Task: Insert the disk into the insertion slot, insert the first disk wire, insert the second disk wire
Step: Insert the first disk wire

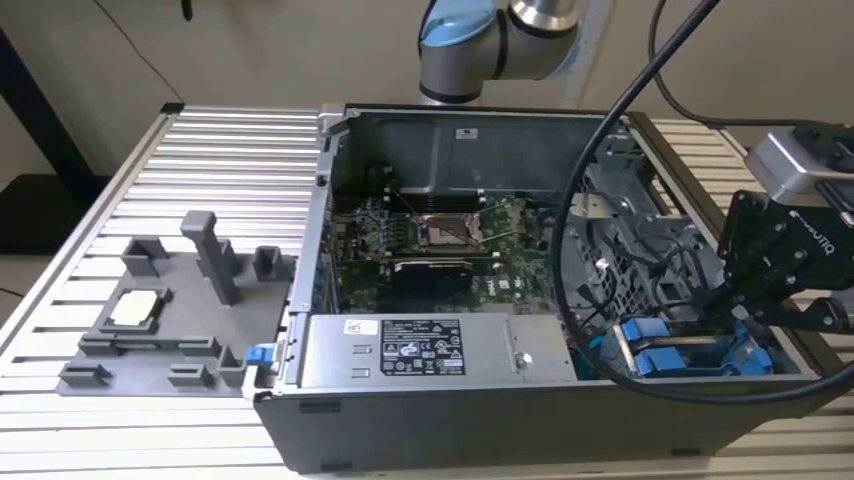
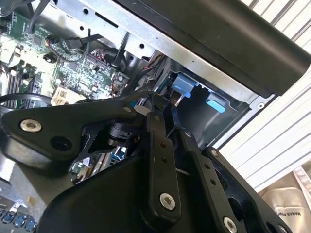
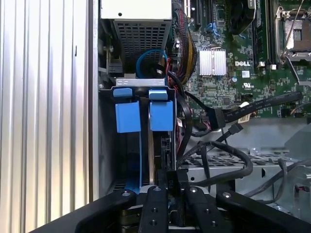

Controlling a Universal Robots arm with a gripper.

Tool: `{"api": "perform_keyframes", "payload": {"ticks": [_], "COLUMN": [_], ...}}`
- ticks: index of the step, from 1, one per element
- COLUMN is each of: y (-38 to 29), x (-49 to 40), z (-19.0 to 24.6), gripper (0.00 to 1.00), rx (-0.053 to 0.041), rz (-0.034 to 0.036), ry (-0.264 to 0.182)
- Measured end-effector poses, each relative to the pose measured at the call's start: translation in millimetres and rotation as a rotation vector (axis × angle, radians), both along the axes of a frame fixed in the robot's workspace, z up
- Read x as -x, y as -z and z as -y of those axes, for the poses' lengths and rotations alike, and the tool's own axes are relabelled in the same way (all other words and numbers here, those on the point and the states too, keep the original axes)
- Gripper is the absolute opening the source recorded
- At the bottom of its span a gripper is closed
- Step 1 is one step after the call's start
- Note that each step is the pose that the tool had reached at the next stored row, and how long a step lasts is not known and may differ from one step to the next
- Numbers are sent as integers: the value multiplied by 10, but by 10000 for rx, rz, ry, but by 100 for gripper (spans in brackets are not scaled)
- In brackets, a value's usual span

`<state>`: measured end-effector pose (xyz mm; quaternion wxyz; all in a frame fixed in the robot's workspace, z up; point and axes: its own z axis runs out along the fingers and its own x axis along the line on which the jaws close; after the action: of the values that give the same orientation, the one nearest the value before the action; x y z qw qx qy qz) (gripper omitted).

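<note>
The gripper [image 1: 738, 310] hangs right over the slot [image 1: 694, 352], at the end of the case [image 1: 441, 420] on the exterior view's right. In the first wrist view its fingers [image 3: 154, 204] are drawn close together. I can make out nothing pinched between them.

The disk [image 3: 158, 150] appears to stand on edge inside the slot, below the blue tab [image 3: 161, 115] on the motherboard [image 3: 243, 73] side. A second blue tab [image 3: 127, 116] sits just beside it, over a bay that looks dark and unfilled. How deep the disk sits is hard to judge.

The main risk is the loose black wires [image 3: 218, 160], which sprawl just beside the slot and very near the fingers. A sideways drift could hook one and drag it across the bay. A blue wire [image 3: 146, 58] loops just beyond the slot and could catch in the same way. The tabs stand proud of the slot, so a descent slightly off line could jam a fingertip against them. If the disk is not fully home, any push here could cock it in the rails.
</note>
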<state>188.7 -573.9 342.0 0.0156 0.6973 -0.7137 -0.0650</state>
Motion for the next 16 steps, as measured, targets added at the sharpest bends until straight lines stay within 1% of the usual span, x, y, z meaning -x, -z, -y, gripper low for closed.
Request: {"api": "perform_keyframes", "payload": {"ticks": [3, 7, 16], "y": [10, 21, 54], "x": [0, 0, 1], "z": [0, 0, 12], "gripper": [19, 19, 19], "rx": [-2, -1, -19], "rz": [18, 66, 81], "ry": [0, 0, 0]}}
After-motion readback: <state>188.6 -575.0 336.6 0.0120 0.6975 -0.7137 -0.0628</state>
